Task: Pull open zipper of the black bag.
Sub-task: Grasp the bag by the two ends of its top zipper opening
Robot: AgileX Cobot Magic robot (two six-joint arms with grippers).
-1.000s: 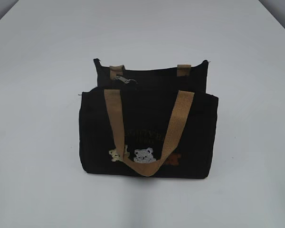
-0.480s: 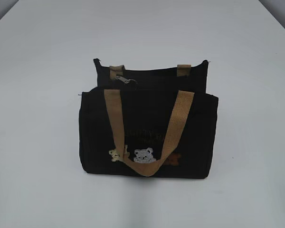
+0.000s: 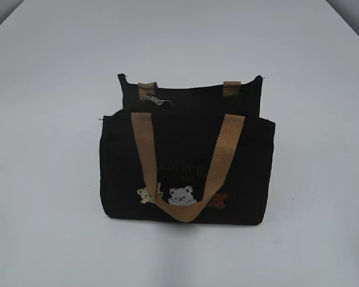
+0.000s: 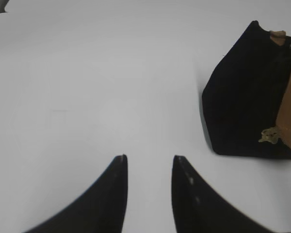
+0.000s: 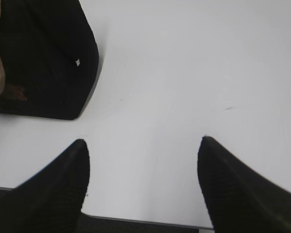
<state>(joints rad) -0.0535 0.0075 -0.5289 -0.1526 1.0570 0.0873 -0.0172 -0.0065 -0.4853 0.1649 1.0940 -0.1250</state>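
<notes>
Nearest you, your left gripper [image 4: 149,160] hangs over bare white worktop [image 3: 42,179] with its jaws a narrow gap apart and holding nothing, and your right gripper [image 5: 143,145] stands wide apart, also unladen; each shows only in its own wrist view, not in the exterior one. Mid-worktop stands one black bag [image 3: 185,161], upright, its contents not visible, with three bear patches [image 3: 181,196] on the front and two tan handles [image 3: 227,143], the near one drooping down its face. Farther back along its top runs the zipper [image 3: 157,100], its one silver pull tab near the left end, which only the exterior view shows clearly.
</notes>
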